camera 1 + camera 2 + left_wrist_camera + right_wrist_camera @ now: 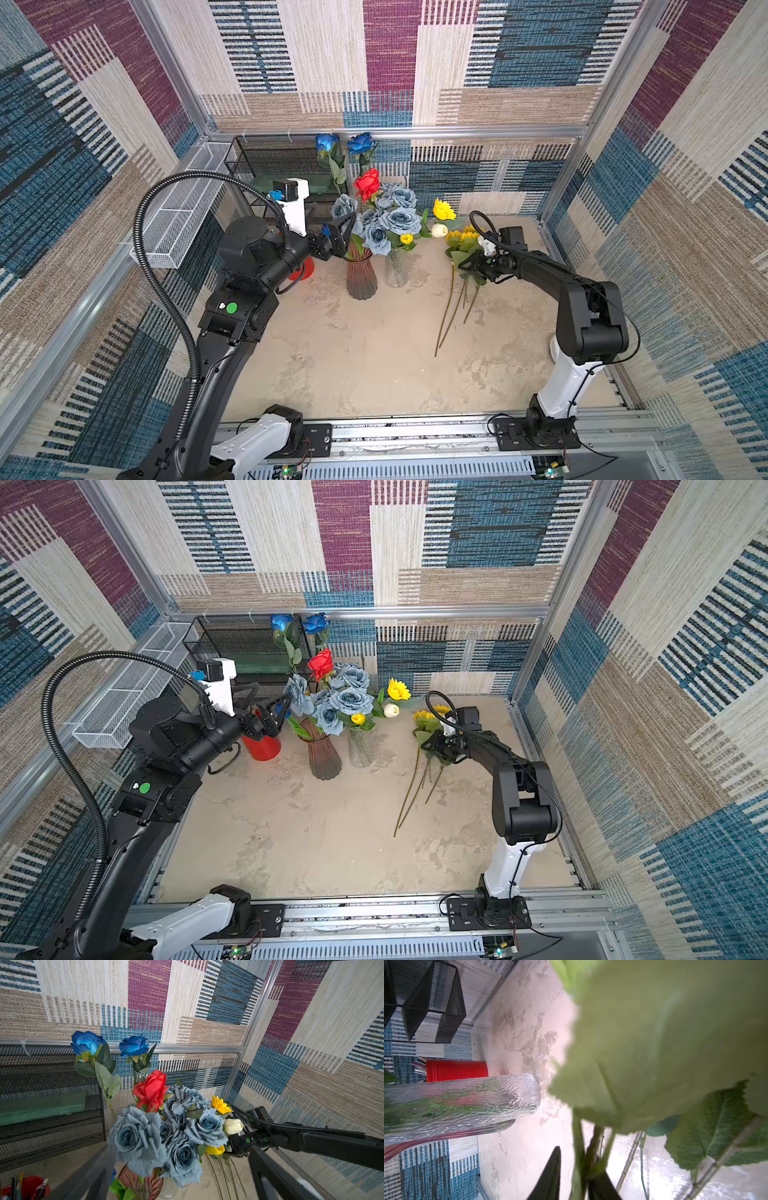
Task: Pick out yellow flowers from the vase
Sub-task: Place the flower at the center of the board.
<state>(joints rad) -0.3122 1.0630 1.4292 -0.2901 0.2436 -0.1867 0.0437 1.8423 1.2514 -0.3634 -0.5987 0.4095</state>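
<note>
Left gripper [181,1146] is spread wide, its 2 fingers flanking ruffled grey-blue roses [137,1136]. Right gripper [467,264] straddles thin sunflower stems [451,307]; pinching or not, cannot tell. Those sunflowers [461,240] lie on the mottled tabletop [353,353], which is open behind the gripper. Between the grippers, 1 upright sunflower [444,209] and a yellow tulip bud [406,238] stand in the rippled glass vase [395,270].

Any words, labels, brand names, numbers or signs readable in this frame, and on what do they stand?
No text can be read in any view.
Left arm: a plain green round sticker with a small white mark beside it, too small to read.
Red cup and clear vase: no print visible.
</note>
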